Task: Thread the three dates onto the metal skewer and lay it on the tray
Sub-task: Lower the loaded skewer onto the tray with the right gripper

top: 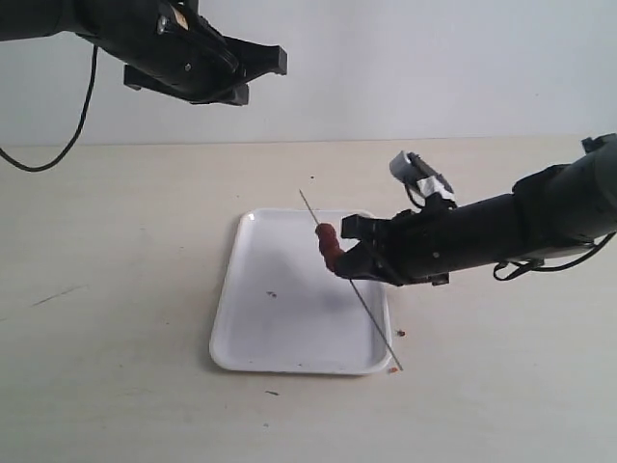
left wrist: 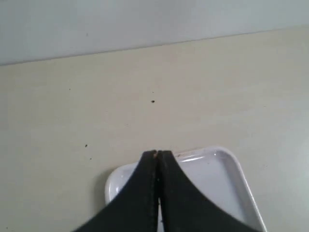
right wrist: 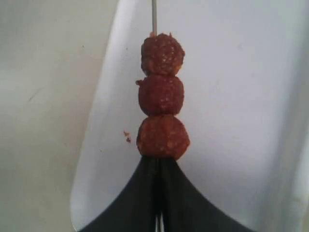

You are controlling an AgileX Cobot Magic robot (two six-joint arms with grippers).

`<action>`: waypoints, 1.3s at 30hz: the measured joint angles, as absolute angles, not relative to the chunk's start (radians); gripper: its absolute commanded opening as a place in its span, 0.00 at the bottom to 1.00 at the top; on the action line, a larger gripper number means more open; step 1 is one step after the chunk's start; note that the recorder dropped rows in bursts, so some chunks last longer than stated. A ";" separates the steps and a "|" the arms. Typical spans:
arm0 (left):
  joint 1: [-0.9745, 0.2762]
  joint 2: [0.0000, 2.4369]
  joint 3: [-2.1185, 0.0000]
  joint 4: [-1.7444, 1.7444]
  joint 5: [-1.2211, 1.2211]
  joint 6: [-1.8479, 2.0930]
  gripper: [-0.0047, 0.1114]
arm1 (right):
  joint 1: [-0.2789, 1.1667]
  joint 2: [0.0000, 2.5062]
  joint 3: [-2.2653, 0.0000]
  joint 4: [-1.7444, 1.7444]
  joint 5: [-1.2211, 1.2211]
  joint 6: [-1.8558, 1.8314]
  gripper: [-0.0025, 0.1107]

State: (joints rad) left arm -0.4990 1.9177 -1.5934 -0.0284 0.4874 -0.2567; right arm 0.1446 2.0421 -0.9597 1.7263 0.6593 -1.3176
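Three dates (right wrist: 161, 94) sit in a row on the metal skewer (right wrist: 154, 14), touching one another; in the exterior view they show as a reddish clump (top: 329, 245). My right gripper (top: 349, 266) (right wrist: 158, 157) is shut on the skewer (top: 371, 318) just behind the dates and holds it slanted above the white tray (top: 280, 338), its far tip pointing up and back. The other end reaches past the tray's near right corner. My left gripper (top: 275, 63) (left wrist: 158, 154) hangs high at the upper left, shut and holding nothing, with the tray's rim (left wrist: 231, 157) below it.
Small brown crumbs (top: 272, 294) lie on the tray, and more (top: 401, 334) on the pale table (top: 116, 289) by the tray's near right corner. A black cable (top: 67, 145) hangs from the left arm. A white wall stands behind the table.
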 measured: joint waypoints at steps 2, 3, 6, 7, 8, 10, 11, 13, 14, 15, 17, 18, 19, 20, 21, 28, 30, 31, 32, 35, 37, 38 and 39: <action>-0.499 1.913 -1.593 0.000 0.481 -0.246 0.04 | 0.187 2.042 -0.960 1.731 0.604 -1.296 0.02; -0.499 1.906 -1.589 0.021 0.471 -0.241 0.04 | 0.211 2.042 -0.960 1.732 0.569 -1.276 0.02; -0.484 1.876 -1.552 0.072 0.435 -0.237 0.04 | 0.269 2.042 -0.977 1.732 0.456 -1.227 0.02; -0.476 1.863 -1.537 0.084 0.416 -0.236 0.04 | 0.285 2.042 -0.983 1.735 0.414 -1.208 0.02; -0.463 1.848 -1.517 0.093 0.395 -0.236 0.04 | 0.299 2.042 -0.991 1.735 0.373 -1.185 0.02; -0.435 1.821 -1.473 0.101 0.352 -0.236 0.04 | 0.318 2.042 -1.004 1.737 0.308 -1.145 0.02; -0.417 1.807 -1.447 0.106 0.327 -0.236 0.04 | 0.325 2.042 -1.009 1.737 0.280 -1.126 0.02; -0.383 1.788 -1.394 0.108 0.276 -0.236 0.04 | 0.341 2.042 -1.022 1.739 0.236 -1.094 0.02; -0.365 1.781 -1.368 0.108 0.247 -0.236 0.04 | 0.349 2.042 -1.026 1.739 0.218 -1.079 0.02; -0.350 1.777 -1.345 0.108 0.221 -0.236 0.04 | 0.356 2.042 -1.032 1.739 0.202 -1.065 0.02; -0.324 1.774 -1.309 0.104 0.177 -0.236 0.04 | 0.370 2.042 -1.040 1.739 0.177 -1.035 0.02; -0.317 1.774 -1.291 0.104 0.154 -0.236 0.04 | 0.376 2.042 -1.043 1.741 0.170 -1.026 0.02; -0.314 1.774 -1.280 0.104 0.136 -0.238 0.04 | 0.381 2.042 -1.045 1.741 0.166 -1.017 0.02; -0.314 1.774 -1.268 0.102 0.123 -0.238 0.04 | 0.388 2.042 -1.047 1.741 0.157 -1.005 0.02; -0.314 1.774 -1.261 0.102 0.113 -0.238 0.04 | 0.390 2.042 -1.047 1.741 0.154 -1.001 0.02; -0.314 1.765 -1.254 0.102 0.096 -0.238 0.04 | 0.393 2.042 -1.047 1.743 0.132 -0.995 0.09; -0.314 1.762 -1.254 0.102 0.098 -0.238 0.04 | 0.393 2.042 -1.047 1.743 0.132 -0.995 0.15; -0.314 1.760 -1.254 0.102 0.098 -0.238 0.04 | 0.393 2.042 -1.047 1.743 0.132 -0.995 0.18; -0.314 1.758 -1.254 0.102 0.098 -0.238 0.04 | 0.393 2.042 -1.047 1.743 0.132 -0.995 0.21; -0.314 1.758 -1.254 0.102 0.099 -0.238 0.04 | 0.393 2.042 -1.047 1.743 0.132 -0.992 0.29; -0.314 1.758 -1.254 0.102 0.102 -0.238 0.04 | 0.393 2.042 -1.047 1.743 0.132 -0.992 0.31; -0.314 1.758 -1.254 0.102 0.102 -0.238 0.04 | 0.393 2.042 -1.047 1.743 0.132 -0.992 0.33; -0.314 1.758 -1.254 0.102 0.102 -0.238 0.04 | 0.393 2.042 -1.047 1.743 0.132 -0.992 0.34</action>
